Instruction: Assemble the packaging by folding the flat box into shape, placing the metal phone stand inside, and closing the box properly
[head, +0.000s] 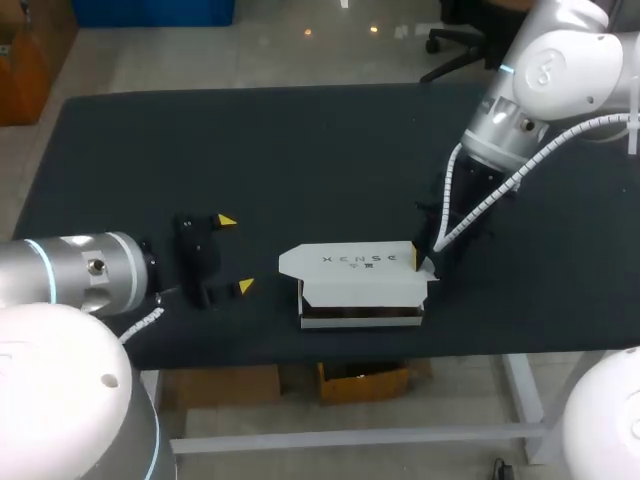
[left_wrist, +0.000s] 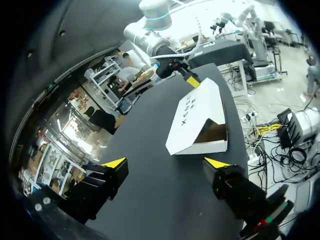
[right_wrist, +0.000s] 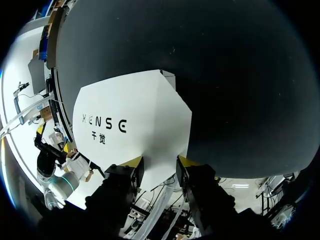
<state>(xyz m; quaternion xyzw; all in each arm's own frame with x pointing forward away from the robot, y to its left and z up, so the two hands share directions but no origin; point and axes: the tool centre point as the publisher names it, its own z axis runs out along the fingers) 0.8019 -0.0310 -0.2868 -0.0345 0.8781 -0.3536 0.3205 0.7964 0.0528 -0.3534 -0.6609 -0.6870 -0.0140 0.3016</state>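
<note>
- Between the right gripper's (right_wrist: 157, 162) yellow tips is the end of the white box (right_wrist: 135, 120). The fingers are part open, one on either side of that edge.
- It's smooth, matte white card, a flat lid panel with dark lettering and corners cut on a slant.
- Ahead of the left gripper (left_wrist: 165, 162), and well apart from it, the same box lies on the matte black table (left_wrist: 150, 200). Those fingers are spread wide with nothing in them.
- The left wrist view shows what the right wrist view cannot. On the side facing the left gripper the lid stands raised, leaving a wedge-shaped mouth with plain brown card inside.
- The right wrist view sees only the lid's top face, filling the space ahead of its fingers.
- The head view adds the low front wall under the lid. The box sits between the two grippers, with the right one at its end.
</note>
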